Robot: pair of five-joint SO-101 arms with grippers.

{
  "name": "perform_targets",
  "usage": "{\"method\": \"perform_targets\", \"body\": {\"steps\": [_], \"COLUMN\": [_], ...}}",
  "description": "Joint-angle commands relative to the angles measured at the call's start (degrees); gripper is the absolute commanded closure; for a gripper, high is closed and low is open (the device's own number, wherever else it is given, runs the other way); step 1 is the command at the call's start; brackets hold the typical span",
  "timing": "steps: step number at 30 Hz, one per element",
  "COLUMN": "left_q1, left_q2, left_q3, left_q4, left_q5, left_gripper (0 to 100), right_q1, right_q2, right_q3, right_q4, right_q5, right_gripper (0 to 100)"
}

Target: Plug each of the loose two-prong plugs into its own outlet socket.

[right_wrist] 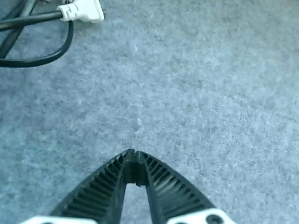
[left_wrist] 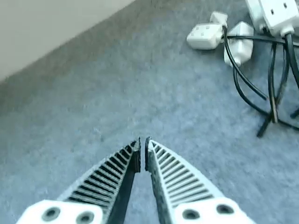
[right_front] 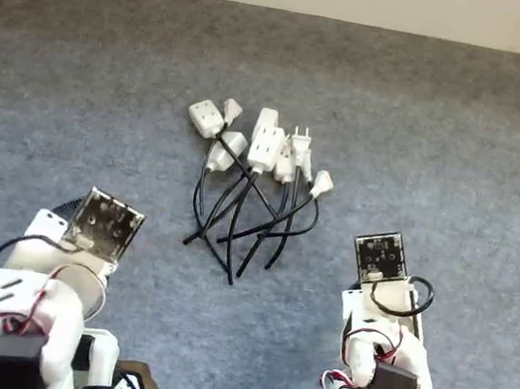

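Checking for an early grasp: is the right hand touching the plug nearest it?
Apart. The right wrist view shows carpet between the right hand and the plug.

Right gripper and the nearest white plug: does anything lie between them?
No. The right wrist view shows bare grey carpet between the right gripper and the white plug with its black cord.

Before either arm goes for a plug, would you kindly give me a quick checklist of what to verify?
1. Left gripper empty: ok.
2. Right gripper empty: ok.
3. Grippers open for grasping: not ok, both shut.
4. Black cords untangled: not ok, they cross in a heap.
5. Loose plug accessible: ok, lies at the heap's edge.
6. Any plug already seated in a socket block: cannot tell.
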Motion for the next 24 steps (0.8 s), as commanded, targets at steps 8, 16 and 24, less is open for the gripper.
{"method": "perform_targets", "body": {"steps": [8, 16, 24], "left_q1": [-0.22, 6.11, 9.1], "left_q2": [57.01, 103.96, 137.1], "left_q3": [-39.52, -82.59, -119.87], "left_q4": [2.73, 12.31, 12.92], "left_q5": [6.68, 12.66, 16.35], "left_gripper": [95, 93, 79], "right_q1": [-0.4, -0.04, 0.04], "right_q2": [-0.4, -0.4, -0.4], "right_q3": [1.71, 6.64, 7.25], "right_q4": [6.64, 4.62, 4.62], "right_q5": [-3.87, -3.78, -3.69], "right_gripper": [98.8, 98.8, 98.8]}}
